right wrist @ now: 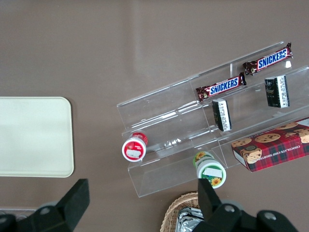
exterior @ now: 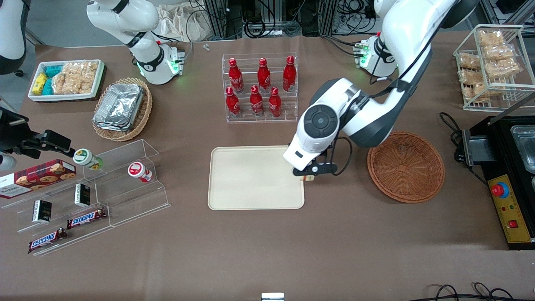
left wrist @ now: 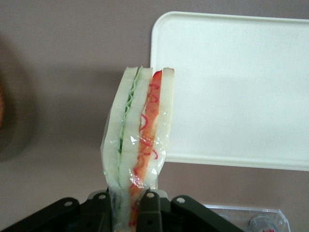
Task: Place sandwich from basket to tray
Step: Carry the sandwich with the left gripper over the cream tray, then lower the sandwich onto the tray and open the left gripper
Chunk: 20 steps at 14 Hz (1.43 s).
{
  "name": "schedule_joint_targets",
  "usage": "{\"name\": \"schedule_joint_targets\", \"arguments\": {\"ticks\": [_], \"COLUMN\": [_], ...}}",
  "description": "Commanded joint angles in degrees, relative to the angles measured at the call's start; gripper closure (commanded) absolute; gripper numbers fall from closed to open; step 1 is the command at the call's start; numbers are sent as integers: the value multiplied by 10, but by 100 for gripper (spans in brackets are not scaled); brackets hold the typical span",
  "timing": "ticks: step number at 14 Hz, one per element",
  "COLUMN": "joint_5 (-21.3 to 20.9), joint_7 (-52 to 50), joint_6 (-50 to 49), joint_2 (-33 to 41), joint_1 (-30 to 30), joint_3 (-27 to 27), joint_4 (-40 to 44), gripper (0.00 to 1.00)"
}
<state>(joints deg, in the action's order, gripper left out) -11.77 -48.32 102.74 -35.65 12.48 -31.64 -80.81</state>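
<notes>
Gripper [exterior: 309, 176]: fingers [left wrist: 150, 212] clamped on the sandwich [left wrist: 140, 145], one black finger on each bread face. The sandwich hangs from the gripper wrapped in clear film; the cut edge shows green filling in one layer and red-orange in the other, with three slices of white bread.

Landmark: tray [exterior: 250, 179].

- Gripper is above the tray's edge on the working arm's end, roughly mid-way along that edge. In the front view only a small pale bit of the sandwich [exterior: 308, 178] shows under the black fingers, at the tray's rim.
- From the wrist camera the sandwich's free tip overlaps the tray's [left wrist: 231, 87] side edge; most of its length is over bare brown table [exterior: 342, 242] just beside the tray. Whether it touches the tray cannot be told.
- Tray surface is bare cream plastic.
- Basket [exterior: 406, 166]: on the table, near the tray toward the working arm's end, apart from it. Nothing lies in it.
- Rack of red bottles [exterior: 260, 88]: farther from the front camera than the tray, six bottles in two rows.
- Clear stepped shelf [exterior: 100, 188]: toward the parked arm's end from the tray, carrying two small lidded cups [exterior: 138, 171], Snickers bars [exterior: 85, 217] and a red cookie box [exterior: 37, 177].
- Tan basket with foil containers [exterior: 121, 108]: farther from the camera than that shelf, well apart from the tray.
</notes>
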Motion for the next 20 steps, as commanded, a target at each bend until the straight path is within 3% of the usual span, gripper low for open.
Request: {"name": "schedule_joint_targets", "arguments": {"ticks": [1,11,12,13,16,20], "joint_5": [-32,-82,-81,-83,-82,-81], "joint_7": [-33,-82,-94,-98,-97,-94], "joint_6": [46,158,158,158,151,110], "joint_2": [-60,-150,-150,-149,-134,-42], "joint_1": [12,32,32,31,26,-15], "joint_3": [3,5,5,5,5,4], "joint_4": [29,33,34,33,34,31], "gripper": [100,98,72,1,0,0]}}
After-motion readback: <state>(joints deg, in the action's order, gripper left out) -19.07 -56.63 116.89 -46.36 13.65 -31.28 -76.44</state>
